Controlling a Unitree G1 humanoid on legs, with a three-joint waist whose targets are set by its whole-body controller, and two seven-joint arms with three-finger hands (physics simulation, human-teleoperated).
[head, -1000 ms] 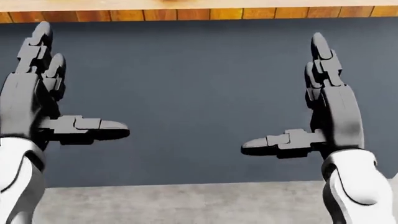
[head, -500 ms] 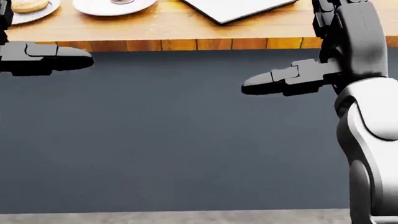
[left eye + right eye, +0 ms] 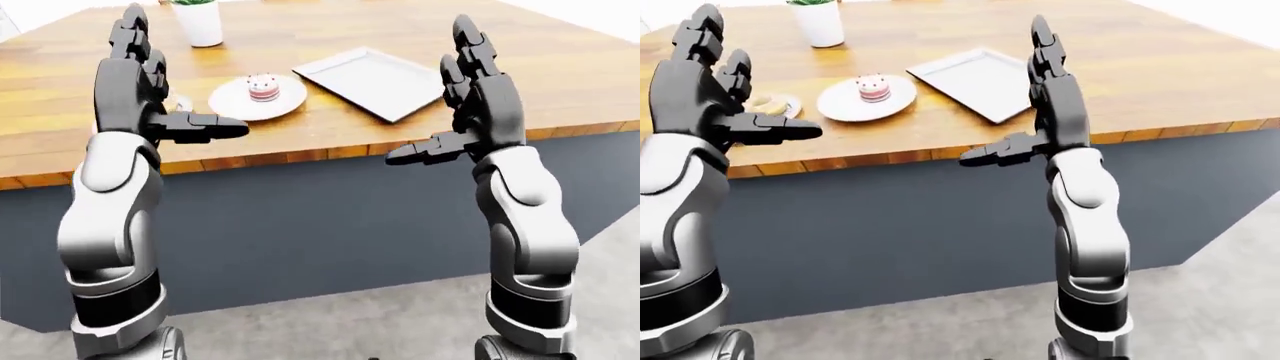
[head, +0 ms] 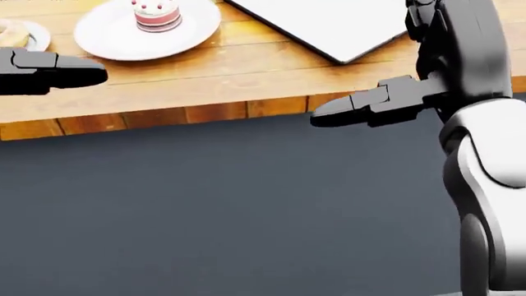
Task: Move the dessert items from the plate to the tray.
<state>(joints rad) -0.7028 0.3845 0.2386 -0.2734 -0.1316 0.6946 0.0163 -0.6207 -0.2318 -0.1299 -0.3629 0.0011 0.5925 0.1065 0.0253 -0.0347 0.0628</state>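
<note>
A white plate [image 3: 232, 103] on the wooden counter carries a small pink layered cake [image 3: 264, 87]. To its right lies a flat white rectangular tray [image 3: 375, 79], empty. A donut [image 3: 764, 103] sits on a smaller plate left of the cake plate. My left hand [image 3: 172, 82] is raised in front of the counter edge, open, fingers up and thumb pointing right. My right hand [image 3: 430, 94] is likewise open and upright, below the tray's near corner. Both hands hold nothing and stay short of the counter top.
A white pot [image 3: 198, 22] with a plant stands at the top of the left-eye view. The counter top [image 3: 330, 127] has a dark grey front panel [image 3: 320, 217] below it. Grey floor [image 3: 330, 322] runs along the bottom.
The head camera has tilted up: the dark panel slid down and the counter top, plates and tray came into view. Both hands rose and stay open.
</note>
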